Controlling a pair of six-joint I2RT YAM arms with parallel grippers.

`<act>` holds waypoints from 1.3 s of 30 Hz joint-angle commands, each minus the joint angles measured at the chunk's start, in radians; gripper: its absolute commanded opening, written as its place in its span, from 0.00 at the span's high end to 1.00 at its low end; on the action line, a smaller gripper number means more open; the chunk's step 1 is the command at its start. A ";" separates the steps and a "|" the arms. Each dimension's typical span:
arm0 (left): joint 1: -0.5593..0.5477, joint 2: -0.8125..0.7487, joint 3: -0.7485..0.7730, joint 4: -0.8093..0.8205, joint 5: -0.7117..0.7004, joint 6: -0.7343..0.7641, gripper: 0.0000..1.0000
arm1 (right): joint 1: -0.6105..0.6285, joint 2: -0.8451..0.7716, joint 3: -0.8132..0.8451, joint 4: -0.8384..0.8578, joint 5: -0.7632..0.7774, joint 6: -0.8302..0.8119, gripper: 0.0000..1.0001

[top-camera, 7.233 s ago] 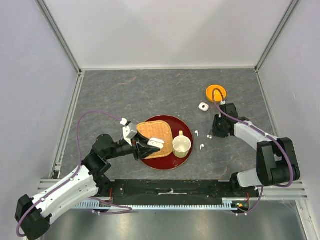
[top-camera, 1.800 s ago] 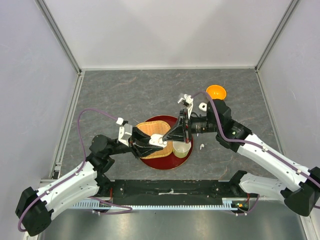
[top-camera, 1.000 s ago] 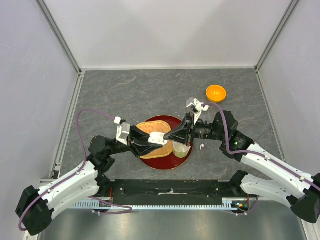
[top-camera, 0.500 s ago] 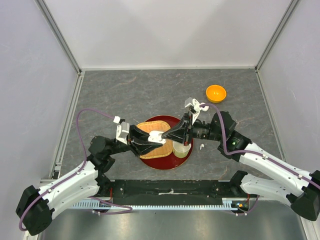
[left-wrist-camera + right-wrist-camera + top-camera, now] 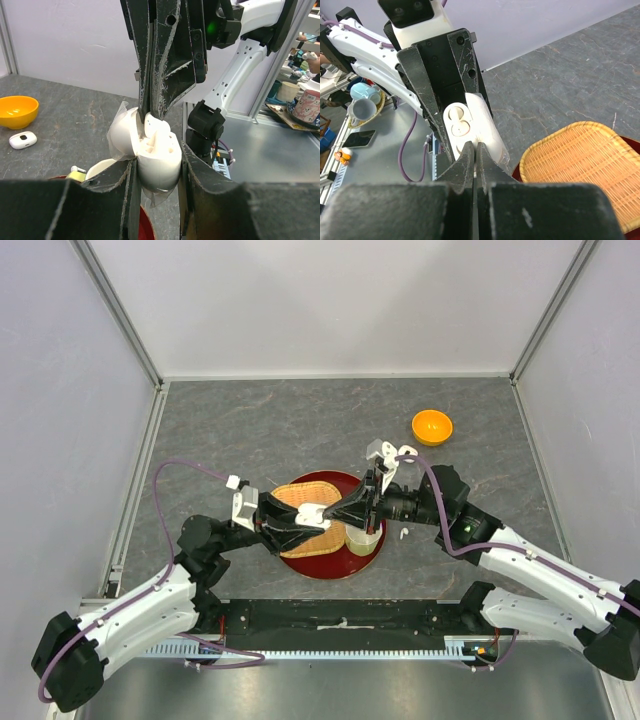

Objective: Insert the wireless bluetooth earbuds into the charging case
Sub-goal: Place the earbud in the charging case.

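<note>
While walls (image 5: 330,300) ring the grey surface (image 5: 250,420), left end effector (image 5: 308,520) squeezes the case (image 5: 157,150); right end effector (image 5: 474,147), shut, came from 3 o'clock.

The top external camera hung above and behind the arm bases, looking steeply down from far off, so the whole table (image 5: 250,430) lay in view from its near edge to its far corners. The left wrist camera sat close behind the left gripper (image 5: 157,160), facing along its jaws toward the table's right side, with the orange bowl (image 5: 16,110) small at the picture's left. The right wrist camera looked along the right gripper (image 5: 475,150) the opposite way, past the table's near-left edge. Both wrist views caught the charging case (image 5: 155,150) at very close range from opposing sides; the top view showed it small, above the red plate (image 5: 330,565).
</note>
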 commanded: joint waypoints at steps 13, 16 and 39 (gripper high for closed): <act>-0.012 -0.027 0.021 0.162 -0.001 -0.033 0.98 | 0.051 -0.002 0.015 -0.138 0.176 -0.135 1.00; -0.012 -0.022 0.022 0.171 0.002 -0.039 0.98 | 0.080 -0.002 0.011 -0.134 0.228 -0.162 1.00; -0.012 -0.028 0.016 0.189 -0.027 -0.042 0.98 | 0.144 0.008 -0.028 -0.151 0.216 -0.261 0.93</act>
